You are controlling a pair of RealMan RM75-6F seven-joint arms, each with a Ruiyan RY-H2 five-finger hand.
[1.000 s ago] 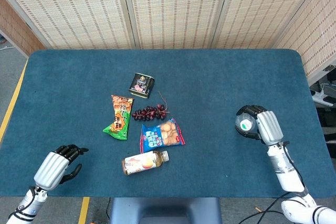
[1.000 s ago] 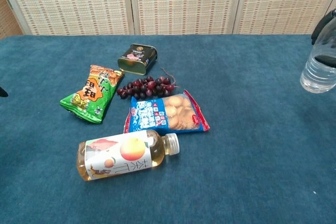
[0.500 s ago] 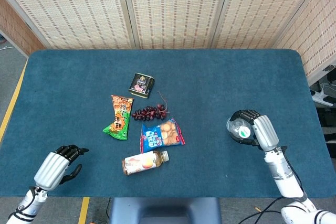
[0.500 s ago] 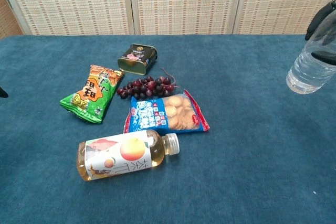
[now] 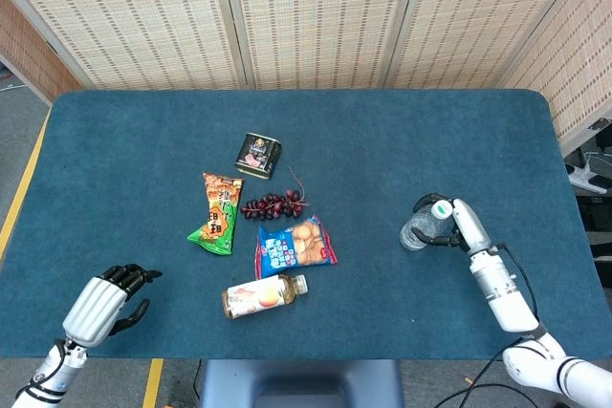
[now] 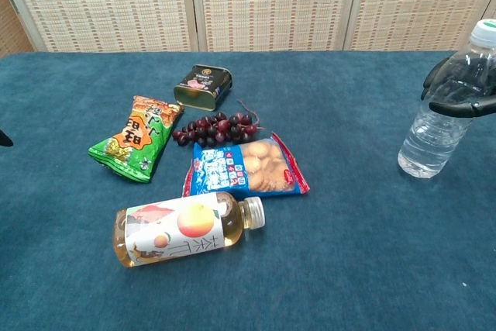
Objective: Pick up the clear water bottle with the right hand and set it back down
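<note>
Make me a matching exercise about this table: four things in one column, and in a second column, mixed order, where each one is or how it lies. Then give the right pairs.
Things:
1. clear water bottle
2. tea bottle
3. grapes
4. dark tin

Places or states:
A. lies on its side, nearest the front edge
B. between the tin and the blue biscuit pack
C. held by the right hand, slightly tilted
D. farthest back of the group, behind the grapes

Pairs: 1-C, 2-A, 3-B, 4-D
</note>
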